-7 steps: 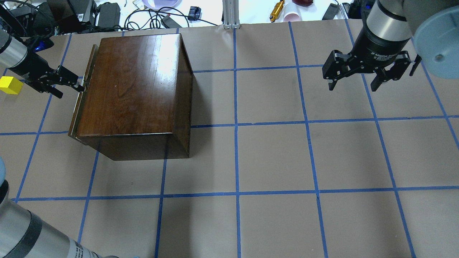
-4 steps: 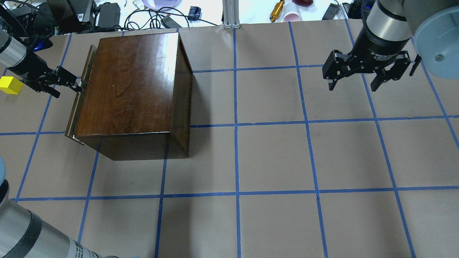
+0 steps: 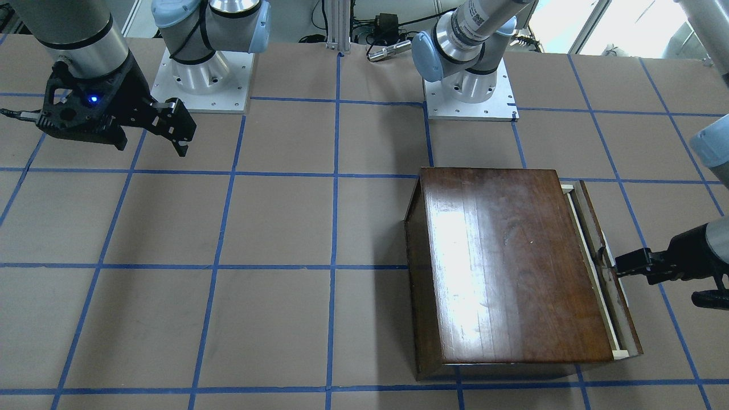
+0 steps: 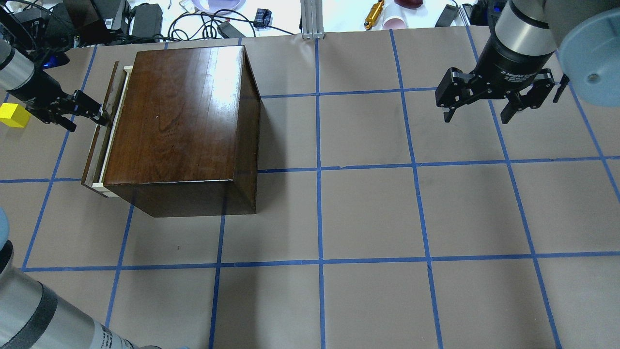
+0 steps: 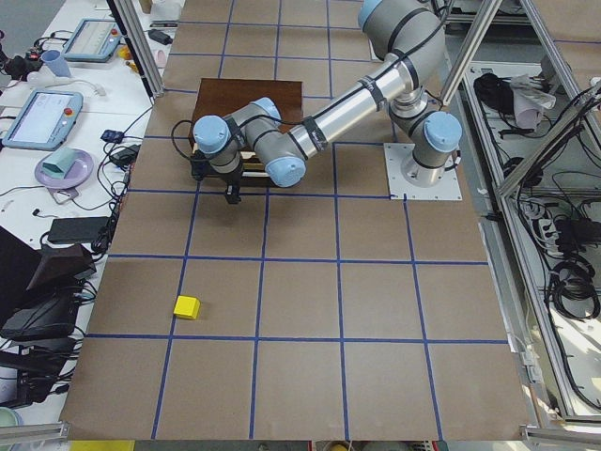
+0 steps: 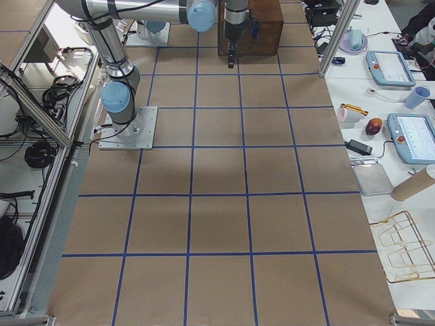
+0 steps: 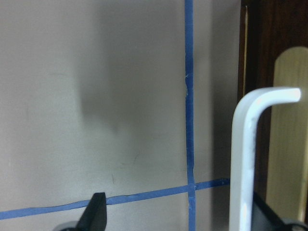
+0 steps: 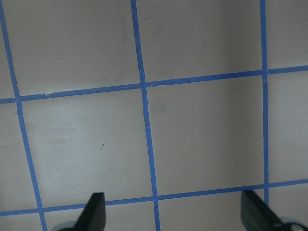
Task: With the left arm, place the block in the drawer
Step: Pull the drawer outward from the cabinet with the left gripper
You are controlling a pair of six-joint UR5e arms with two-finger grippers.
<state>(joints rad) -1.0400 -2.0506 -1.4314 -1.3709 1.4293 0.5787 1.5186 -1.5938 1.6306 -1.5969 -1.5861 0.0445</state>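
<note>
Yellow block (image 4: 12, 115) sits on the paper-covered table (image 4: 368, 213), outside the drawer (image 4: 99, 140) and to the left of my left gripper (image 4: 89, 122). That gripper's jaws stand wide apart and clamp nothing; the drawer's metal handle (image 7: 243, 159) lies between them, right beside one finger, and the drawer stands out only a sliver, showing a pale wood strip. My right gripper (image 4: 477, 118) hangs spread and empty, well apart from the cabinet (image 4: 179, 111).

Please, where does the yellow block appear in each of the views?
Front-facing: not in it.
Overhead: block at the far left edge, left of the cabinet.
Exterior left: block at lower left.
Exterior right: not in it.
Left wrist: not in it.
Right wrist: not in it.
Landmark: the cabinet.
</note>
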